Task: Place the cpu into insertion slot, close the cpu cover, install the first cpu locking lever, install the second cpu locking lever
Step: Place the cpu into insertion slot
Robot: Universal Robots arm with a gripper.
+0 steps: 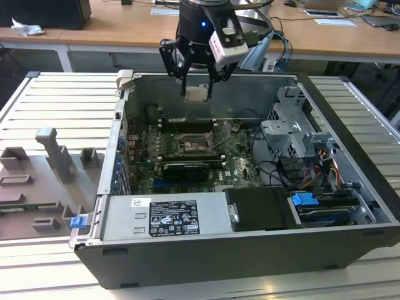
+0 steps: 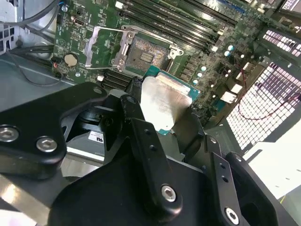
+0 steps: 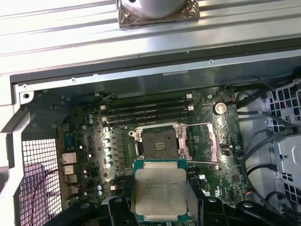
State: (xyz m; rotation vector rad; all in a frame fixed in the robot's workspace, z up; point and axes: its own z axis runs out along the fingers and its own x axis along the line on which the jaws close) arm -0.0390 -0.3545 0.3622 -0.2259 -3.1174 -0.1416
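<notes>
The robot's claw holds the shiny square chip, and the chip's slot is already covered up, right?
Not covered: in the first wrist view the insertion slot lies open and empty. The gripper does hold the cpu, above the motherboard.

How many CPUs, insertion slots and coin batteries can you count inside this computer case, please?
cpu: 1
insertion slot: 1
coin battery: 1
Total: 3
</notes>
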